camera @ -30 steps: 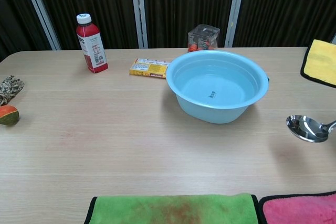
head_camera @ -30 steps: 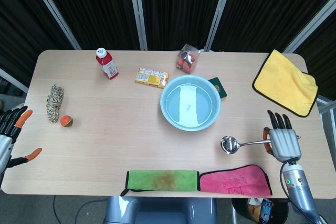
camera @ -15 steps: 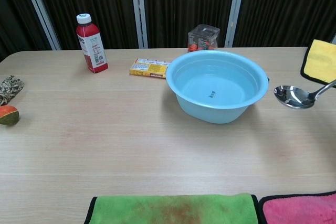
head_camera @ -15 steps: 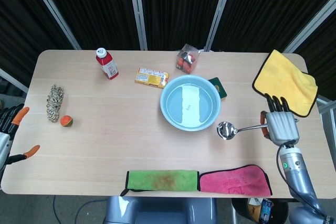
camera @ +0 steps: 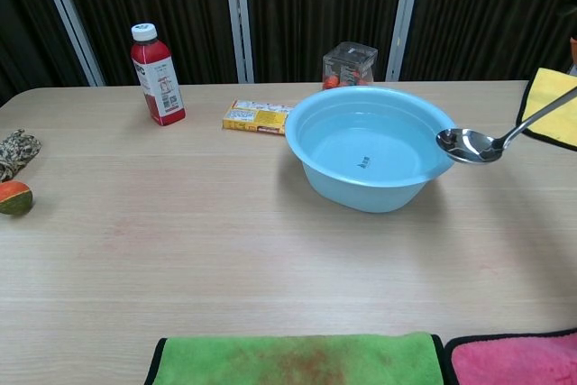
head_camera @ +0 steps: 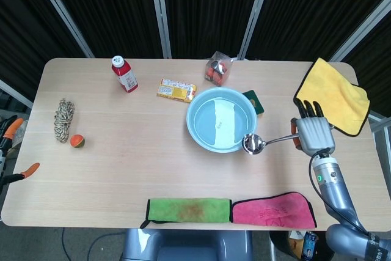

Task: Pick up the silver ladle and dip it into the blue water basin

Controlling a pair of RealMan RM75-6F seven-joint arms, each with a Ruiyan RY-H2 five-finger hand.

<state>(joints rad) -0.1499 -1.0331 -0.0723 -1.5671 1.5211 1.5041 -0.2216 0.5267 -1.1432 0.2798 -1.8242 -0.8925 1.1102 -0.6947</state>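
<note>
The ladle point(head_camera: 269, 141) is held by its handle in the right hand point(head_camera: 312, 134), fingers closed around the handle end. It is carried clear of the table, with the bowl of the ladle at the basin point(head_camera: 221, 119) rim, at about 4 o'clock of the basin in the head view. In the chest view the ladle bowl point(camera: 464, 144) is seen level with the rim, not yet over the water.

The left hand point(head_camera: 11, 151) is only partly seen at the table's 9 o'clock edge, holding nothing, with its fingers apart.

Step in hand: transport toward the basin. It is judged that the ladle bowl should be carried further toward 10 o'clock, over the water, then lowered. The rim should be cleared before descent, since a strike on the wall could shift or tip the basin. The handle should be kept tilted upward so that only the ladle bowl is wetted.

Open room: bare table is available at 6 o'clock of the basin, up to the pink cloth point(head_camera: 272, 209) and green cloth point(head_camera: 188, 209) at the near edge. A dark green block point(head_camera: 255, 101) lies just beside the basin at 2 o'clock, and the yellow cloth point(head_camera: 333, 95) lies at 1 o'clock of the hand, near the far right corner. The approach path from 4 o'clock is unobstructed.
</note>
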